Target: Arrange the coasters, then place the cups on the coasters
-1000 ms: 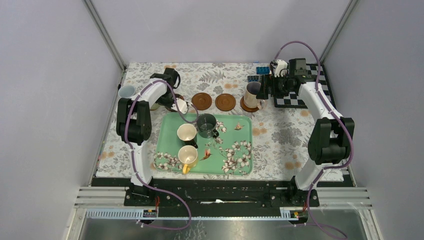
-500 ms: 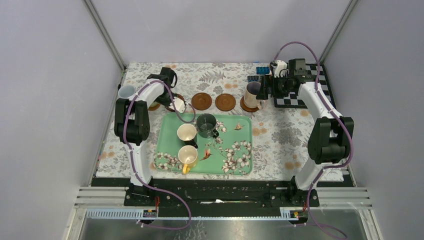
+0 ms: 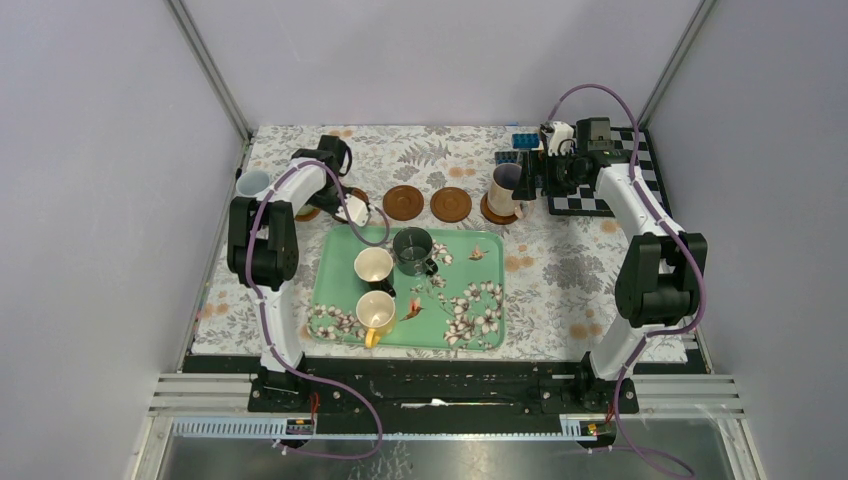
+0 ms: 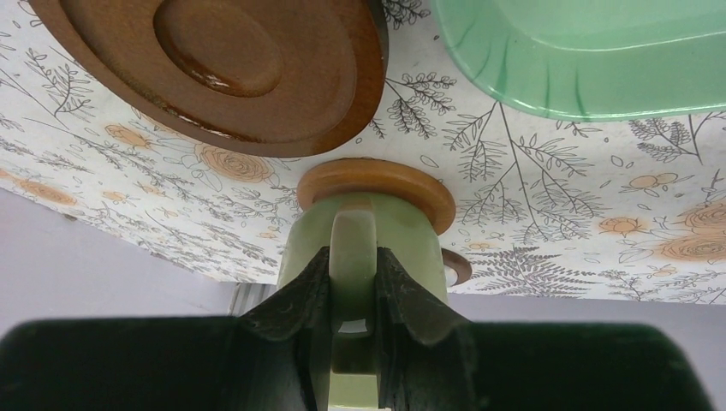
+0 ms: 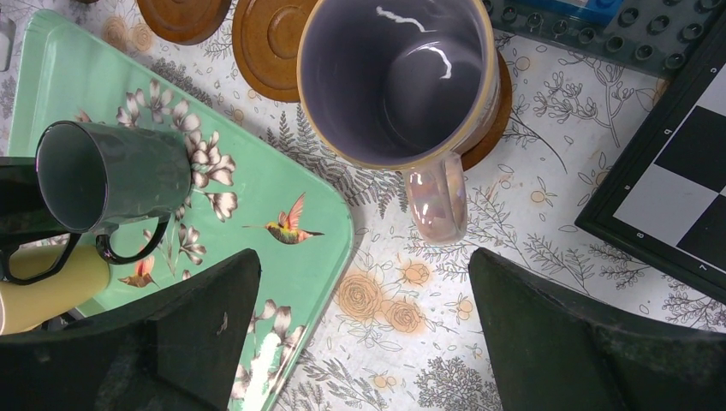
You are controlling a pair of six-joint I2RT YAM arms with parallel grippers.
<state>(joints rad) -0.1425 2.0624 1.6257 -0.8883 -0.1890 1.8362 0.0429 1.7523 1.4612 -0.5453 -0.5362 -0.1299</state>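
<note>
left gripper (image 4: 353,259) clamped tight on the handle of the pale olive-green ceramic mug (image 4: 404,241), whose base sits on a light brown round wooden coaster (image 4: 377,181). right gripper (image 5: 364,267) spread wide, holding nothing, above the pinkish-beige purple-lined mug (image 5: 389,86), which stands on a dark brown wooden coaster (image 5: 494,127).

- No text, label, brand, number or sign can be read in any of the three views, except the small coordinate markings on the chessboard's edge.
</note>
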